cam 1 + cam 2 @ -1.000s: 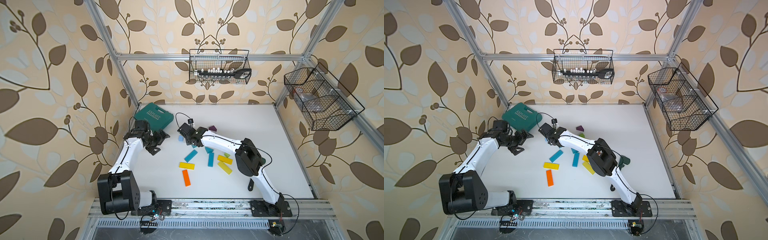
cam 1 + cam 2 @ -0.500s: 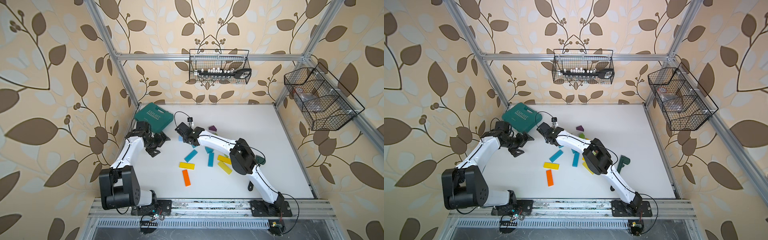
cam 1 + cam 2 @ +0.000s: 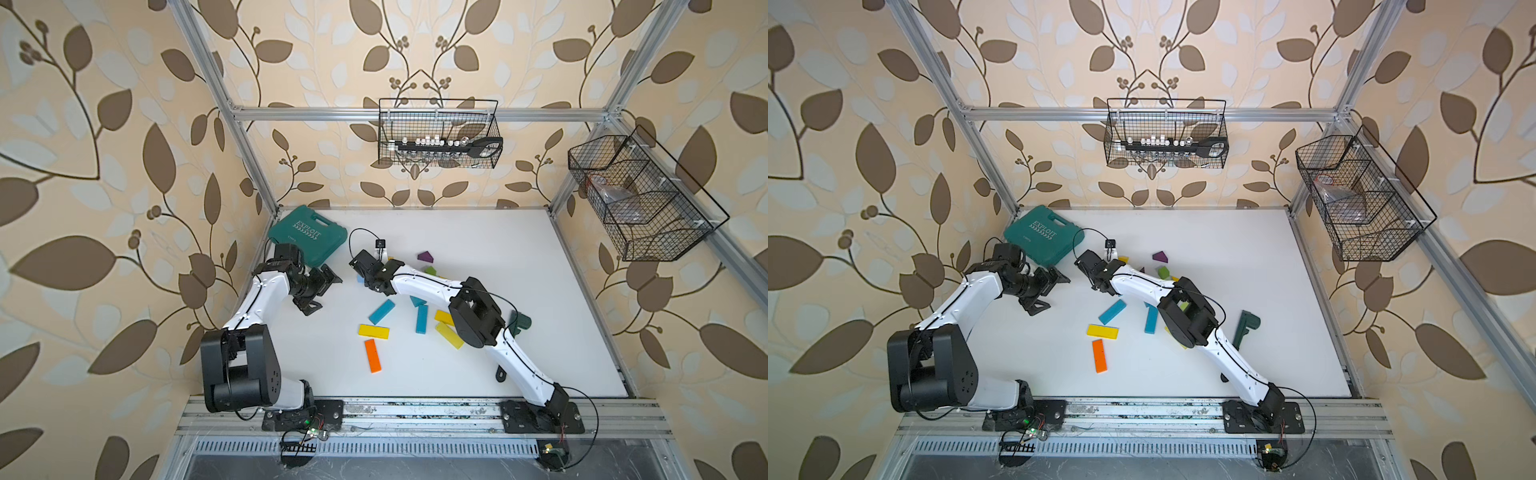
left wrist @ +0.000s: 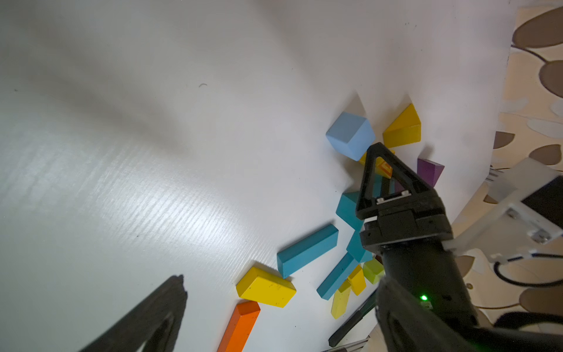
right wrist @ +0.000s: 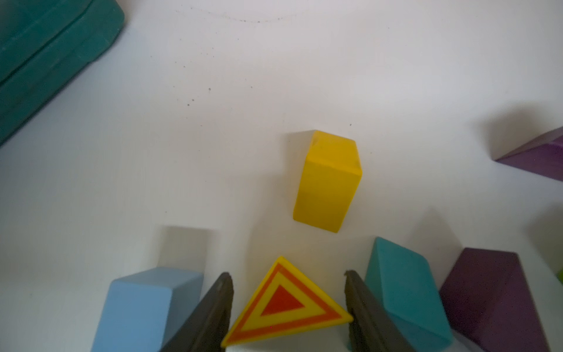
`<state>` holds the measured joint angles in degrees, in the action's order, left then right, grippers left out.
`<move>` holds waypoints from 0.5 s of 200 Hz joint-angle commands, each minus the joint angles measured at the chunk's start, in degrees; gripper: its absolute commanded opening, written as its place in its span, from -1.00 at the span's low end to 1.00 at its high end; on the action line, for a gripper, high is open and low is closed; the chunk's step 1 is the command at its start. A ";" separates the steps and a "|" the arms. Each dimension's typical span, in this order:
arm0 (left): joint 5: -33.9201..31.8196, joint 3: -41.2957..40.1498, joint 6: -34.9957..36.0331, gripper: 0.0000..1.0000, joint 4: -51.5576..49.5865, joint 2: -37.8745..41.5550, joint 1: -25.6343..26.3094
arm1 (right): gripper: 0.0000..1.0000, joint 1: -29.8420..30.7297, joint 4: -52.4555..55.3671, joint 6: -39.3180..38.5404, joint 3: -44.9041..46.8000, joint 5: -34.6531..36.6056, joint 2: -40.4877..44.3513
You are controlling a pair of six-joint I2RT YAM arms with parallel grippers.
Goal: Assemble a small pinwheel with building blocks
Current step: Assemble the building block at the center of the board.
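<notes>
We see the right gripper (image 5: pixel 288 275) just left of centre in both top views, low over the white table (image 3: pixel 519 257). Its jaws are closed against the corners of a yellow triangle block (image 5: pixel 283 301) banded in orange; whether that block is lifted we cannot tell. Close around it lie a pale blue cube (image 5: pixel 143 307), a yellow wedge (image 5: pixel 327 183), a teal wedge (image 5: pixel 405 289) and a purple wedge (image 5: pixel 493 298). The other building blocks (image 3: pixel 381 311) lie scattered at the frame's centre and partly under the right arm, among them a yellow bar (image 3: pixel 374 331) and an orange bar (image 3: pixel 372 355) below it. Further left, the left gripper (image 3: pixel 322 293) is spread wide and holds nothing, just below the teal case (image 3: pixel 307 235). A dark green wrench (image 3: pixel 1246 326) lies right of centre.
</notes>
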<state>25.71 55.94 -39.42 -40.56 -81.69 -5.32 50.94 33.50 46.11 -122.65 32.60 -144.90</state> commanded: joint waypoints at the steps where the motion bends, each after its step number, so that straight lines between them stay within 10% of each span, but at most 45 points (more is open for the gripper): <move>1: 1.68 -0.52 1.10 0.97 0.21 -0.46 -0.37 | -0.18 -0.49 -0.45 1.87 -1.68 0.02 -2.40; 100: 3.00 -0.48 1.52 0.98 0.55 -2.40 -0.31 | 0.47 -1.80 -1.07 1.68 0.50 -6.49 1.45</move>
<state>27.40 55.90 -39.20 -40.36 -84.36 -5.32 49.87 32.73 47.11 -122.87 29.06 -145.27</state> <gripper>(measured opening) 0.989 0.724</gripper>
